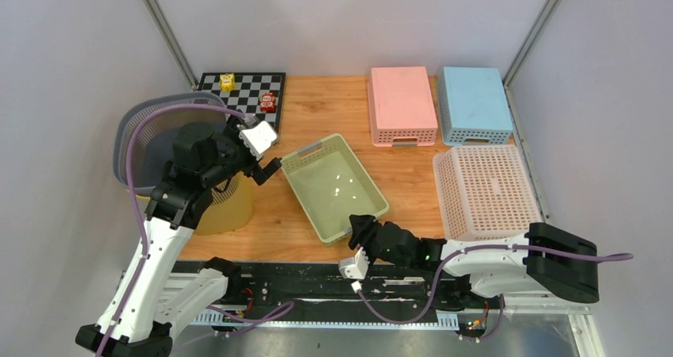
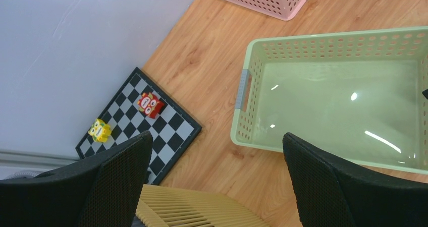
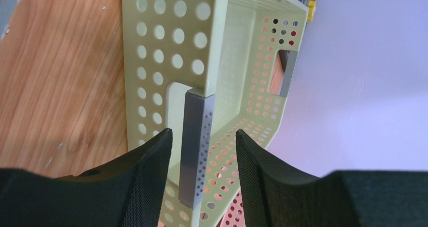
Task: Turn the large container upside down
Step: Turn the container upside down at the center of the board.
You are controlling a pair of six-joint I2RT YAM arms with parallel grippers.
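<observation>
Your green container [image 1: 335,186] sits open side up in the middle of the desk [image 1: 317,103], lying on a diagonal, with one short end pointing at the right arm and the other at the left arm. It looks flat on the wood from above, with nothing inside it

Your right pincer [image 3: 203,141] is at the near short end. In the wrist view the two black fingers [image 3: 146,171] stand either side of the grey handle [image 3: 194,146] on that end, about half spread. You can see a sliver of gap on both sides, so it's around the handle but not clamped on it

Your left pincer [image 2: 217,141] is spread as wide as it goes with nothing in it. It hangs over the bare wood just beside the container's other short end

Around the edges you've got a chessboard [image 1: 246,94] at the far left with a yellow toy [image 1: 228,81] and a red toy [image 1: 268,101] on it. A pink basket [image 1: 402,103] and a blue basket [image 1: 474,103] sit bottom up at the far right, and a pale basket [image 1: 484,190] sits bottom up nearer the right arm
</observation>
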